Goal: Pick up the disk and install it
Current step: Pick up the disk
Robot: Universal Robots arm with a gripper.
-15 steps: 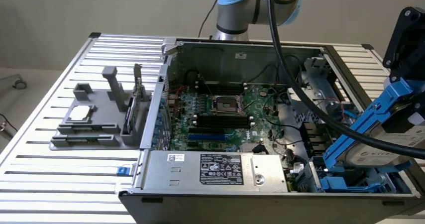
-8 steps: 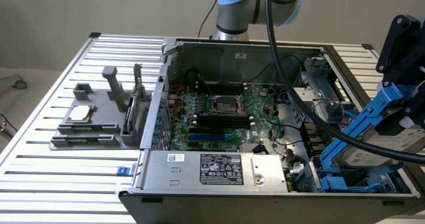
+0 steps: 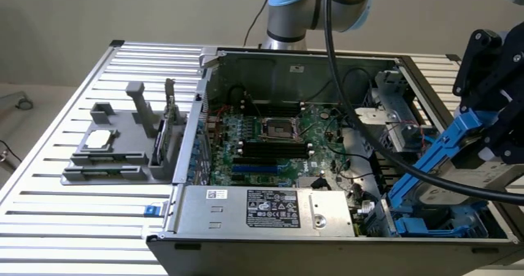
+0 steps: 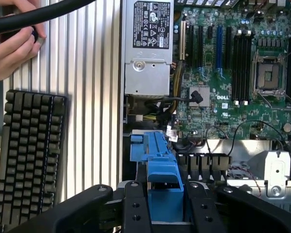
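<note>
- Ribbed aluminium slats form the tabletop (image 3: 49, 227), on which an open computer case (image 3: 327, 256) is laid on its side; a pale wall is seen behind.
- Inside the case, a green motherboard (image 3: 270, 147) is seen at the centre and a silver power supply (image 3: 262, 208) at 6 o'clock in the exterior view.
- The disk (image 3: 479, 172) is held tilted at 4 o'clock in the exterior view, over the blue-railed drive bay (image 3: 446, 227) in that corner of the case. It is not yet seated.
- The end effector (image 4: 168, 208) is pinched onto the disk. In the wrist view its black fingers (image 4: 136, 208) are set against either side of the blue carrier (image 4: 162, 165).
- The disk is judged stiff and fairly heavy for its bulk. Its smooth metal faces could slip, and its inner parts could be harmed by a knock.
- The plastic carrier is judged likely to flex a little. Its long side rails are judged the best place for a hold, since the metal faces are spared there.
- Part of the disk is cut off at 3 o'clock in the exterior view, and it is crossed by a thick black cable (image 3: 337, 92).
- Whether the carrier's lower end touches the bay cannot be told, and the pad contact is hidden.
- A grey fixture (image 3: 115, 159) carrying a small square chip (image 3: 98, 140) is set at 9 o'clock in the exterior view, well apart from the disk.
- A black keyboard (image 4: 29, 155) and a person's hand (image 4: 12, 43) are seen beside the case in the wrist view.
</note>
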